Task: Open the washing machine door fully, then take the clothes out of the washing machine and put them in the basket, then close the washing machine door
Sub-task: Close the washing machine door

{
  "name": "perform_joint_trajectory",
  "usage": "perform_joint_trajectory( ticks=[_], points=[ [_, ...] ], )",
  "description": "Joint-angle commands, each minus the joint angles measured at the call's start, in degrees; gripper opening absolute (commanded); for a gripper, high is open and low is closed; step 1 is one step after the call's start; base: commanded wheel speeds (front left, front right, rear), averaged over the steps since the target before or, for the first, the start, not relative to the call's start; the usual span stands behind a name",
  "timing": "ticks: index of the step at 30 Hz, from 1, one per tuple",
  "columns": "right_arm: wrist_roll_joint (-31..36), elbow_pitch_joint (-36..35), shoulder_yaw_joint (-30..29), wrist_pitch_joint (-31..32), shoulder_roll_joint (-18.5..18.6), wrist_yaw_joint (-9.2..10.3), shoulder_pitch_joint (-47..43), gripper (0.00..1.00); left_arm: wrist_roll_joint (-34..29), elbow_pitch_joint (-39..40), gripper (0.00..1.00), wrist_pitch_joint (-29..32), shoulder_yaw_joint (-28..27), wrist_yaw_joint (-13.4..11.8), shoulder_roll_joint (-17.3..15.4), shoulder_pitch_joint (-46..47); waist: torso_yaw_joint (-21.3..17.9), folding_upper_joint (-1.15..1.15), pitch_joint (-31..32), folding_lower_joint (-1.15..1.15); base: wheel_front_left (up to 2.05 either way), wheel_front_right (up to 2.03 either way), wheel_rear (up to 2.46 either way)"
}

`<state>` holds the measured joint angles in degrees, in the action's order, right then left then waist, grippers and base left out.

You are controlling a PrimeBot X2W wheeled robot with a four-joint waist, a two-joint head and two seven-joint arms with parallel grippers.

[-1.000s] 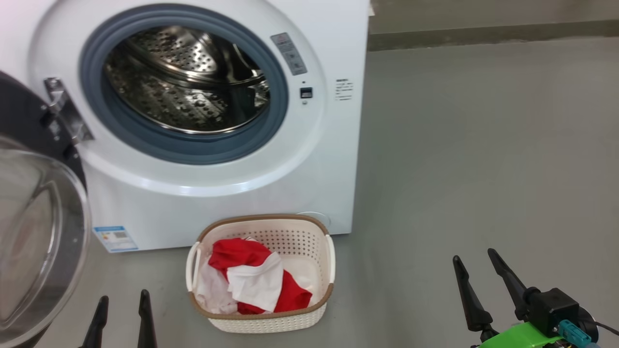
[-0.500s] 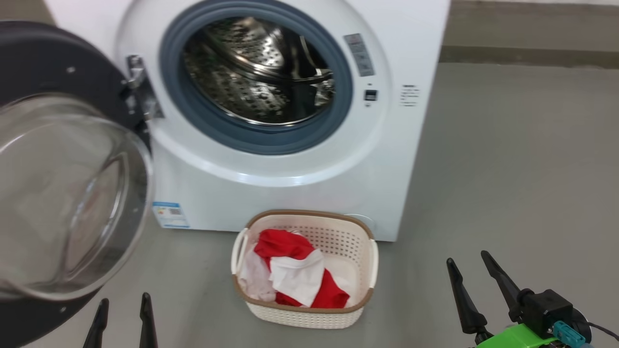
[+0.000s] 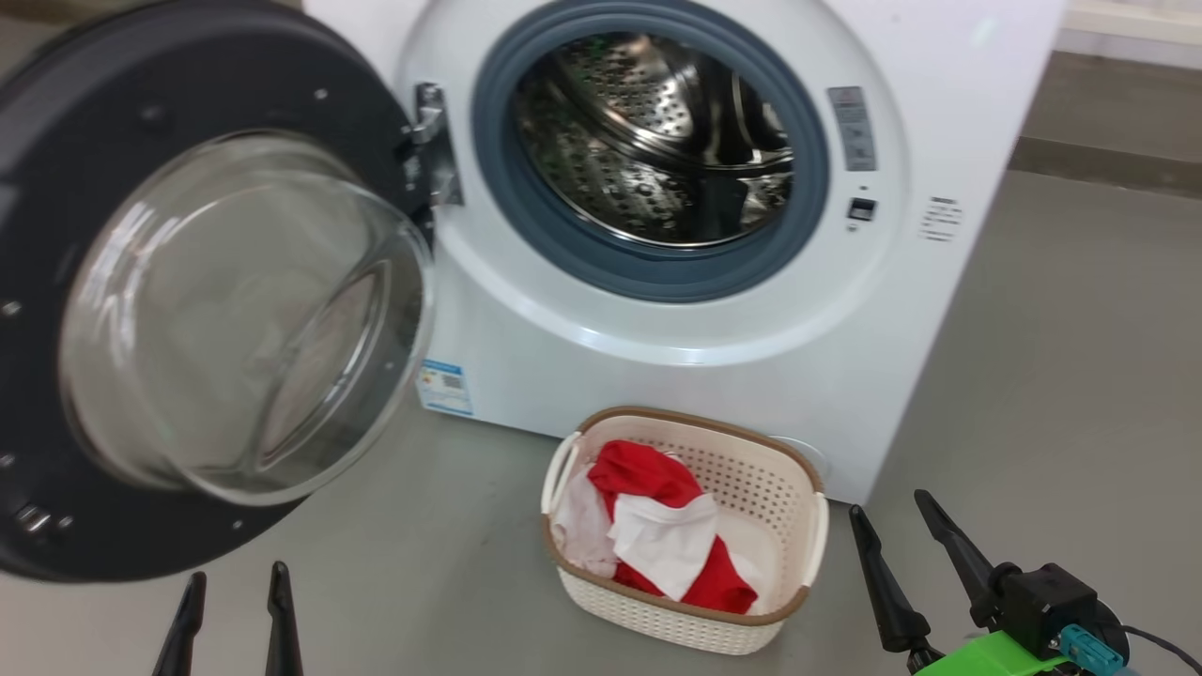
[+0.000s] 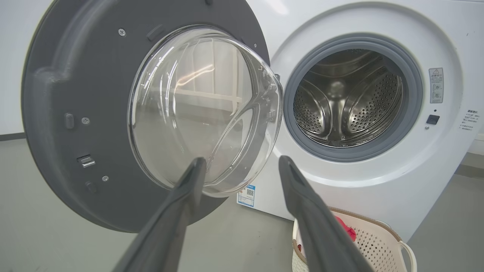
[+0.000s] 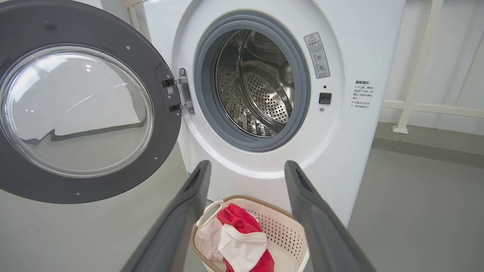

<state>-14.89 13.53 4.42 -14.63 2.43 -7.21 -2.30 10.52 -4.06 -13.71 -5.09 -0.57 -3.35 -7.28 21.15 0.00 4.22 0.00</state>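
Observation:
The white washing machine (image 3: pixel 676 376) stands ahead with its steel drum (image 3: pixel 657 141) bare. Its door (image 3: pixel 216 310) hangs wide open on the left, glass bowl bulging toward me; it also shows as the door (image 4: pixel 151 113) and the door (image 5: pixel 75 113). Red and white clothes (image 3: pixel 667 535) lie in the cream basket (image 3: pixel 657 620) on the floor before the machine, also seen as clothes (image 5: pixel 238 234) in the basket (image 5: pixel 287 234). My left gripper (image 3: pixel 235 587) is open at the lower left, below the door. My right gripper (image 3: pixel 892 516) is open, right of the basket.
Grey floor (image 3: pixel 1052 376) stretches to the right of the machine. A wall base runs along the back right (image 3: pixel 1108 169). A white rail frame (image 5: pixel 416 102) stands behind the machine on the right.
The camera has swung left, so the machine, door and basket sit further right in the head view. More of the open door shows. Both grippers stay open and low.

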Motion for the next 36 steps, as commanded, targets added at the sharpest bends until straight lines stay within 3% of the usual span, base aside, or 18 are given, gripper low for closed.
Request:
perform_joint_trajectory(
  ticks=[1,9,29,30,31,32,33,36],
  points=[
    [-0.8,-1.5,1.3,-0.4,0.5,-0.28,2.2,1.0,-0.6,1.9,1.0,-0.1,-1.5,-0.5,-1.0,0.9,2.7,0.0,0.0,0.0,0.0,0.0,0.0],
    [-0.3,-1.3,2.9,-0.4,0.4,-0.28,3.0,1.0,0.0,3.5,1.0,0.3,-1.5,-1.0,-1.1,0.5,6.2,0.0,-0.7,0.0,0.0,0.0,0.0],
    [0.1,0.2,4.7,-0.4,0.4,-0.28,5.0,1.0,1.6,4.2,1.0,-0.4,-2.1,-2.4,-1.2,0.0,6.9,0.0,-1.7,0.0,0.0,0.0,0.0],
    [0.0,0.2,4.7,-0.4,0.4,-0.28,4.9,1.0,1.7,3.9,0.84,-0.3,-2.1,-2.3,-1.3,0.1,6.9,0.0,-1.6,0.0,0.0,0.0,0.0],
    [0.0,0.2,4.6,-0.4,0.4,-0.28,4.8,1.0,1.8,3.6,0.46,-0.2,-2.1,-2.2,-1.5,0.2,6.8,0.0,-1.6,0.0,0.0,0.0,0.0],
    [0.0,0.2,4.5,-0.4,0.4,-0.28,4.7,1.0,1.8,3.3,0.26,-0.1,-2.1,-2.1,-1.7,0.4,6.8,0.0,-1.5,0.0,0.0,0.0,0.0],
    [-0.1,0.2,4.4,-0.4,0.4,-0.28,4.6,1.0,2.0,3.1,0.0,-0.1,-2.1,-2.0,-1.8,0.7,6.8,0.0,-1.4,0.0,0.0,0.0,0.0],
    [-0.1,0.0,4.2,-0.4,0.4,-0.28,4.2,1.0,2.9,2.8,0.0,0.0,-2.8,-2.1,-2.2,2.8,6.6,0.0,-1.3,0.0,0.0,0.0,0.0]
  ],
)
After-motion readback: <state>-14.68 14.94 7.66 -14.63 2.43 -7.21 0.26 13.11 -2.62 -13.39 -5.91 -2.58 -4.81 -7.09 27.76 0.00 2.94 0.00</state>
